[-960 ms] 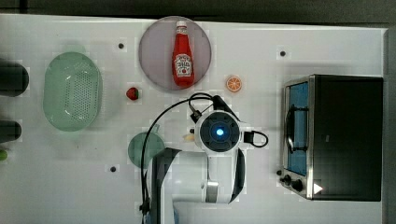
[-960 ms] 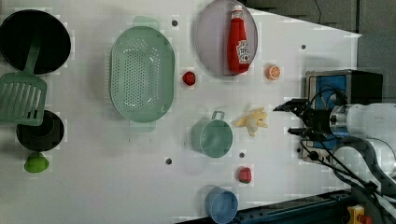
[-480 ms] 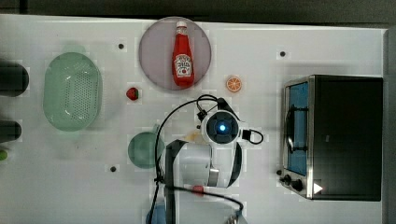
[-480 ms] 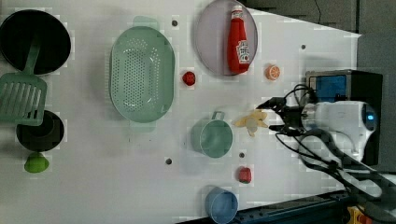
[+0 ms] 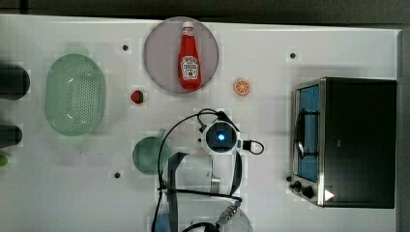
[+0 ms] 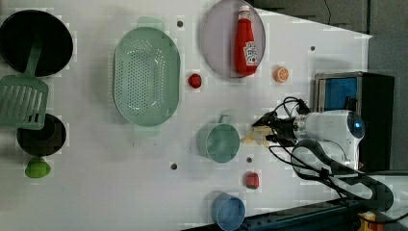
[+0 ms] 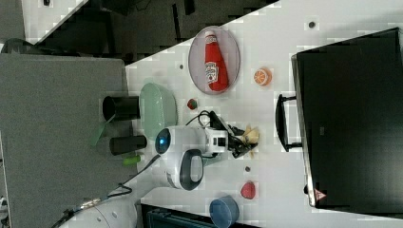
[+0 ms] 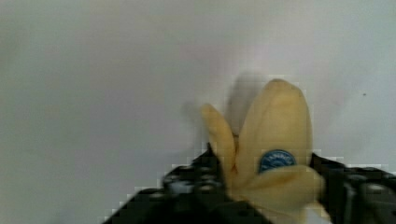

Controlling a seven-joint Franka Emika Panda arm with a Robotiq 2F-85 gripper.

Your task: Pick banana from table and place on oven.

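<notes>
Black fingers of the gripper [image 8: 266, 186] were closing on either side of the banana [image 8: 273, 140], a pale yellow fruit with a round blue sticker, its tips spreading out past the fingers in the wrist view. In the left view the gripper [image 6: 262, 129] reached in from the left view's right, with the banana [image 6: 251, 138] at its tip just beside a green cup [image 6: 220, 142]. The right view showed the banana [image 7: 250, 135] at the gripper [image 7: 241, 141], set against the white table [image 7: 280, 47]; whether the fruit touched the tabletop could not be told. The oven [image 5: 348, 142] stood well apart on the top view's right, its black top bare and its blue glass door facing the arm. Farther off in the top view lay an orange slice [image 5: 242, 86], a ketchup bottle [image 5: 189, 63] on a round plate [image 5: 159, 58], a strawberry [image 5: 137, 96] and a green colander [image 5: 75, 94].
</notes>
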